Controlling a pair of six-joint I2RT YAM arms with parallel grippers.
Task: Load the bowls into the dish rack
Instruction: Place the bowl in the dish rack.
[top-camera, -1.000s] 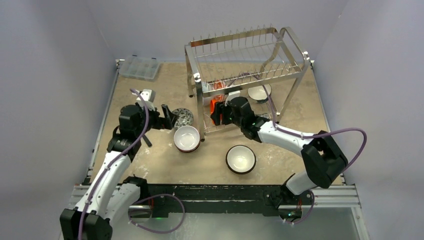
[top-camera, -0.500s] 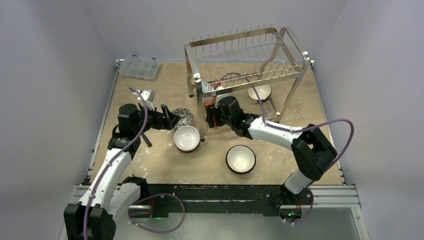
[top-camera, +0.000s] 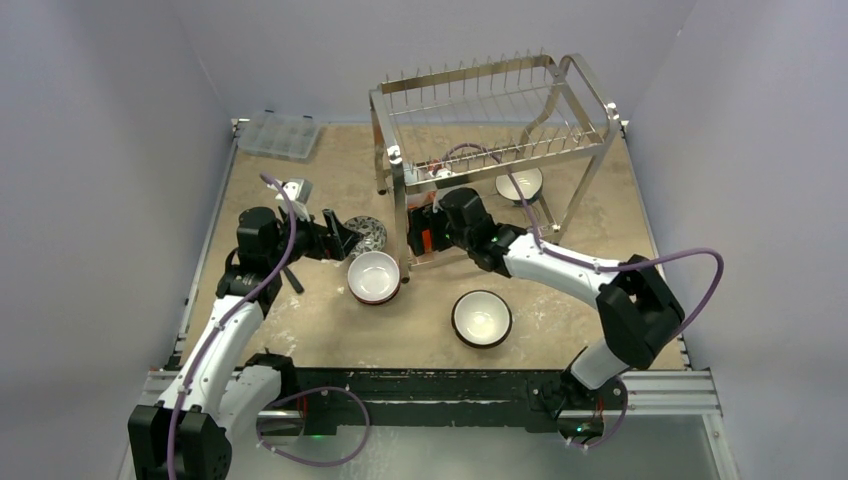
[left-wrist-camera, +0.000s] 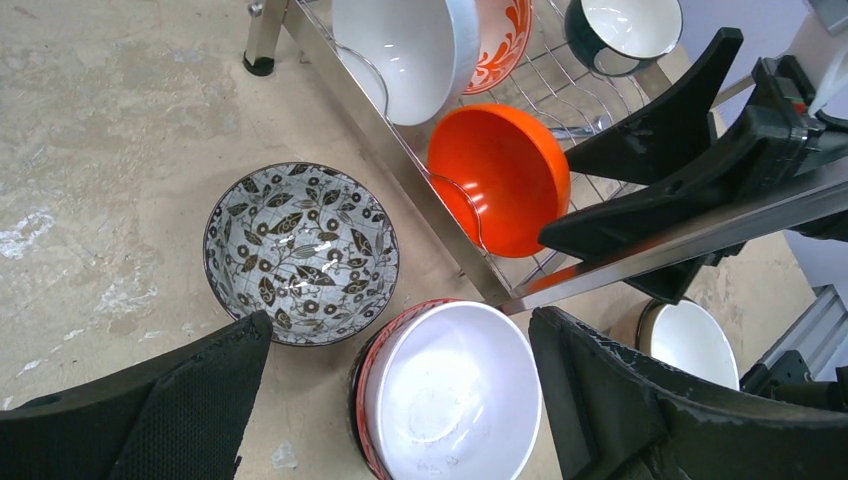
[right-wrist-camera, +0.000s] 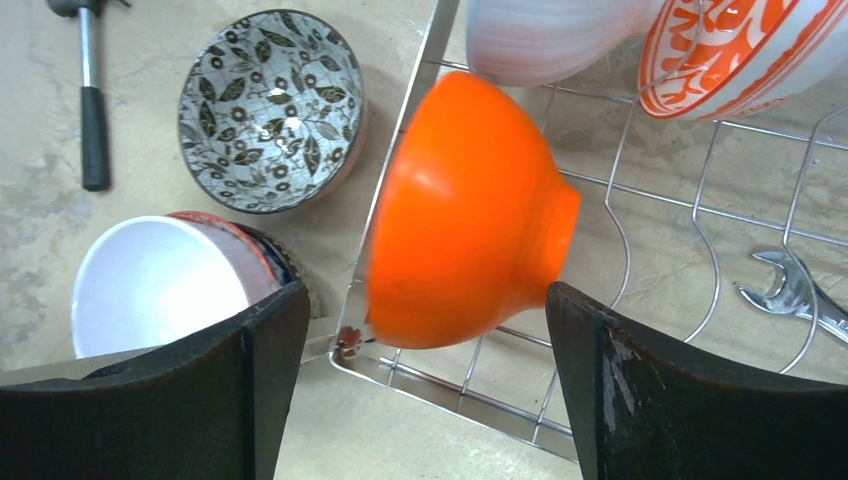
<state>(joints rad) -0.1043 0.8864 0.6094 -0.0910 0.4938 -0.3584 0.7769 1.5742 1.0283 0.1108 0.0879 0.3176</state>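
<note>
Right pincer (right-wrist-camera: 425, 300) spread wide, jaws clear of orange bowl (right-wrist-camera: 460, 215). Bowl lies tilted on its side in dish rack (top-camera: 399, 205) lower tier, 8 o'clock corner, against edge wire. Risk: pincer clips bowl on retreat, bowl rolls out onto counter (left-wrist-camera: 100, 150). Left pincer (left-wrist-camera: 400, 330) open, empty, above white-inside bowl (left-wrist-camera: 450, 395).

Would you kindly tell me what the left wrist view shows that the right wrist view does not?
Only the left wrist view shows the dark-outside bowl in the dish rack and a second white-inside bowl on the table. Only the right wrist view shows a black-handled tool on the table. Both show the orange bowl in the rack, the leaf-patterned bowl, the red-rimmed white bowl beside it and the red-and-white patterned bowl.
</note>
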